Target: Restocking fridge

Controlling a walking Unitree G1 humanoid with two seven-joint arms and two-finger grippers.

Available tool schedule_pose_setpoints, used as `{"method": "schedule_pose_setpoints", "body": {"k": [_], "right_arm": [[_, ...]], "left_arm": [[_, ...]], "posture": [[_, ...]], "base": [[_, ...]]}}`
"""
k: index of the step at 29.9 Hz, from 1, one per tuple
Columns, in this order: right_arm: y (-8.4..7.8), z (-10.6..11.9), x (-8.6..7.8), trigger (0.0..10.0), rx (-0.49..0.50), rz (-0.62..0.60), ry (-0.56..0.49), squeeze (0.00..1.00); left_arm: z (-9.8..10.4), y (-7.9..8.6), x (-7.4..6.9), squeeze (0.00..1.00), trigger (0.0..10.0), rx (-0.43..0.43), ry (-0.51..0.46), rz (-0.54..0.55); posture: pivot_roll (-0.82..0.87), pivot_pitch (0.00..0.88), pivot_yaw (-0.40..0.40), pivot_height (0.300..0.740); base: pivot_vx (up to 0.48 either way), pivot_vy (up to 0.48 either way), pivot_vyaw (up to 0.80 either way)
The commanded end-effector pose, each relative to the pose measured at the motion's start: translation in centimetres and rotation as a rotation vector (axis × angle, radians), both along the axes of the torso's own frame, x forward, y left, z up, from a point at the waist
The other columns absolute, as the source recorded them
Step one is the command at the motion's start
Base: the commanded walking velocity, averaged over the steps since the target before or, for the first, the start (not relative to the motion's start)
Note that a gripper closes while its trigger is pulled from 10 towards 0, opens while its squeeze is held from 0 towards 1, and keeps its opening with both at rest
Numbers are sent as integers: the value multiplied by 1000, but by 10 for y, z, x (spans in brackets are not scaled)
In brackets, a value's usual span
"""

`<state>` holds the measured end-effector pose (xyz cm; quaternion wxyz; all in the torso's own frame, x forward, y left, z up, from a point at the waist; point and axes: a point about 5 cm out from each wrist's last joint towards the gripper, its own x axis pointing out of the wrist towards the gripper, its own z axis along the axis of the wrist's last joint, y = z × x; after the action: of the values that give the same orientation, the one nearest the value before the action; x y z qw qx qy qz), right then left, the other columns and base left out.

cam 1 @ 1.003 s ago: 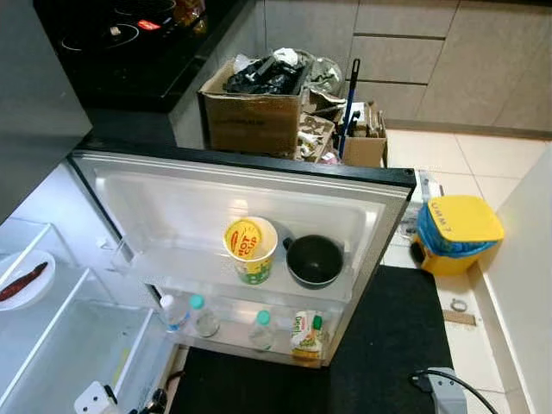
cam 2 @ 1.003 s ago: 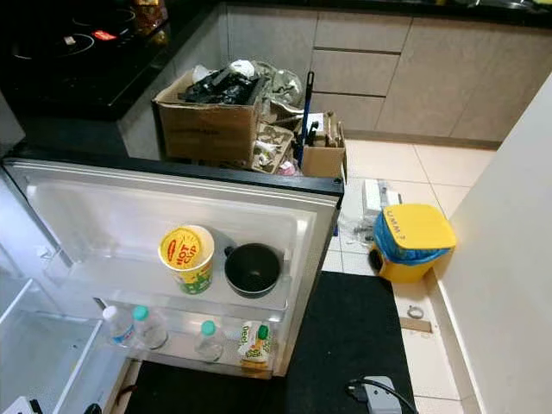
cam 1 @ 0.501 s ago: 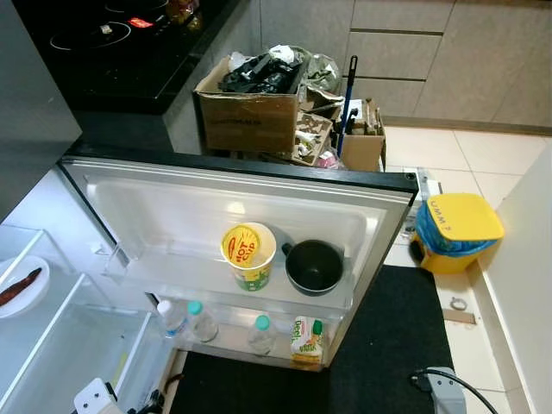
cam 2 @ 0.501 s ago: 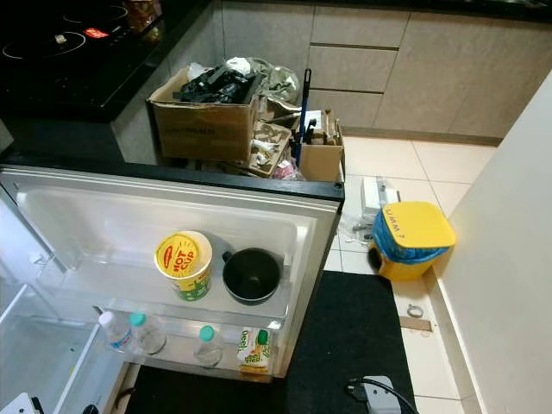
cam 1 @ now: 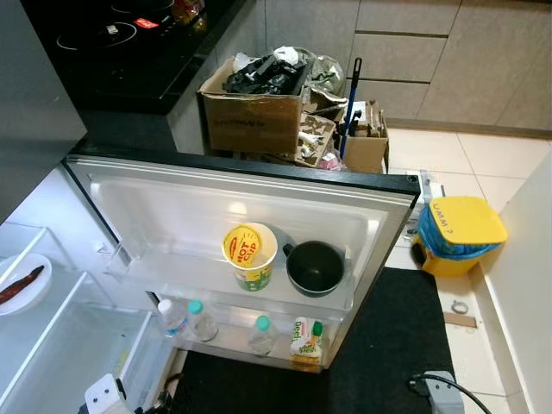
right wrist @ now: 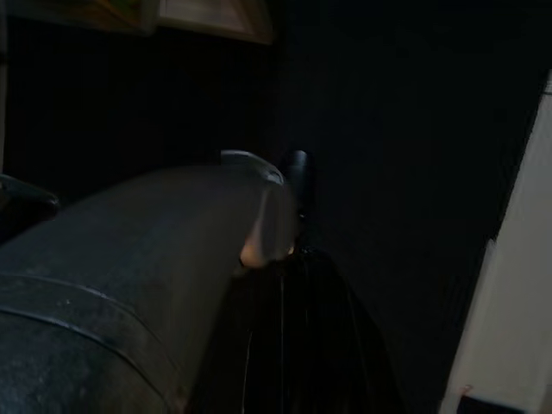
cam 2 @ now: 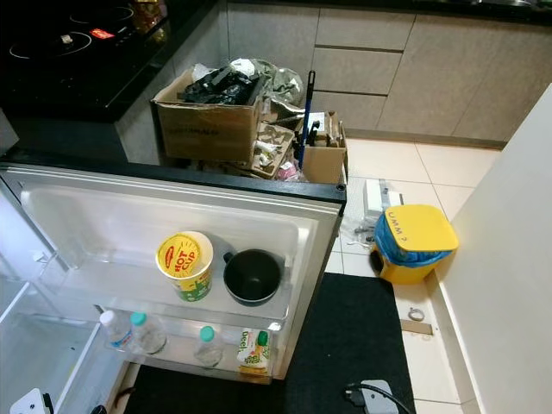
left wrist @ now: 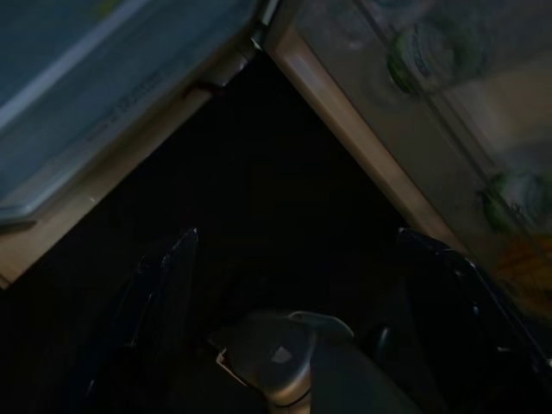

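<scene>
The fridge door (cam 1: 216, 203) stands wide open in front of me. Its upper shelf holds a yellow noodle cup (cam 1: 249, 253) beside a black bowl (cam 1: 315, 267). On the lower door shelf stand three small water bottles (cam 1: 203, 321) and a green and yellow carton (cam 1: 304, 341). Inside the fridge at the left lies a white plate (cam 1: 26, 291) with a reddish sausage on it. My left gripper (left wrist: 302, 267) hangs low by the door's bottom corner, open and empty, its fingers (left wrist: 164, 285) wide apart over the dark mat. My right arm (cam 1: 438, 392) hangs idle at the lower right.
A black floor mat (cam 1: 401, 336) lies under the door. A yellow bin (cam 1: 457, 235) stands on the tiles to the right, close to a white wall (cam 1: 528, 293). Cluttered cardboard boxes (cam 1: 250, 121) sit behind the door. A black hob (cam 1: 112, 43) is at the back left.
The camera has shifted slightly. My left wrist shows a little higher at the bottom edge. Nothing in the fridge has moved.
</scene>
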<state>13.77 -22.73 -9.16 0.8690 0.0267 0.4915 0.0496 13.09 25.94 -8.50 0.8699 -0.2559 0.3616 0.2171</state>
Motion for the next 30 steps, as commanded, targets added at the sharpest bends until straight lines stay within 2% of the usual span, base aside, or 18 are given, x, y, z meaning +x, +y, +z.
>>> {"method": "schedule_pose_setpoints", "body": {"k": [1,3,16,30], "right_arm": [[-4,-1,-4,10000,-11,7,17,0],[-4,-1,-4,10000,-13,7,19,0],[2,-2,-5,10000,29,1,28,0],[0,-3,-7,10000,36,-17,32,0]], "left_arm": [[-5,-9,-5,0,10000,-26,29,-23],[-5,-9,-5,0,10000,-27,27,-26],[-5,-10,-4,0,10000,-34,22,-34],[-5,-12,-4,0,10000,-43,21,-37]], "posture": [[-53,54,-36,740],[-54,53,-37,740],[-53,64,-28,740],[-58,68,-23,740]], "base": [[0,-465,0],[0,-465,0],[0,-465,779],[0,-465,788]]}}
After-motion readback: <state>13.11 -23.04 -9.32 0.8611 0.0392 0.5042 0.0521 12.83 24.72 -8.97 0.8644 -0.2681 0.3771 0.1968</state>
